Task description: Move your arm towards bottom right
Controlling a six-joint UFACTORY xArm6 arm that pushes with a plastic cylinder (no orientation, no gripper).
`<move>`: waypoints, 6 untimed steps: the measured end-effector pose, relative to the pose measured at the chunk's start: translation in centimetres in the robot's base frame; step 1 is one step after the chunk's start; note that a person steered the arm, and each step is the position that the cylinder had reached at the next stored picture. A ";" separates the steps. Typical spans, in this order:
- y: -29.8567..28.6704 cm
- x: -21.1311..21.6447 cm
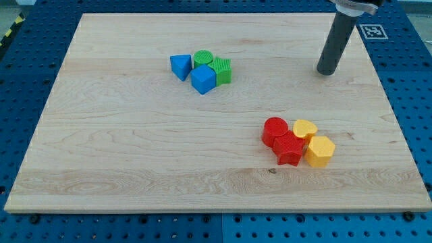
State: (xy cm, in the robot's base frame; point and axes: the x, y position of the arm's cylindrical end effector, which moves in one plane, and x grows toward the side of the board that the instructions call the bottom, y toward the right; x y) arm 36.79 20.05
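Observation:
My tip (327,71) rests on the wooden board (135,155) near the view's top right, apart from every block. Below it, toward the view's bottom right, sits a tight cluster: a red cylinder (275,129), a red star-shaped block (289,148), a yellow heart-shaped block (305,129) and a yellow hexagonal block (320,151). At the view's upper middle is a second cluster: a blue triangular block (180,66), a blue block (203,79), a green cylinder (203,59) and a green block (222,69). The tip is well to the right of this second cluster.
The board lies on a blue perforated table (27,61). A black-and-white marker tag (373,31) sits just off the board's top right corner, beside the rod.

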 end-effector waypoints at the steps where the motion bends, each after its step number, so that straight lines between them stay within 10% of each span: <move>1: 0.0 0.0; 3: 1.3 -0.1; 6: 2.6 18.6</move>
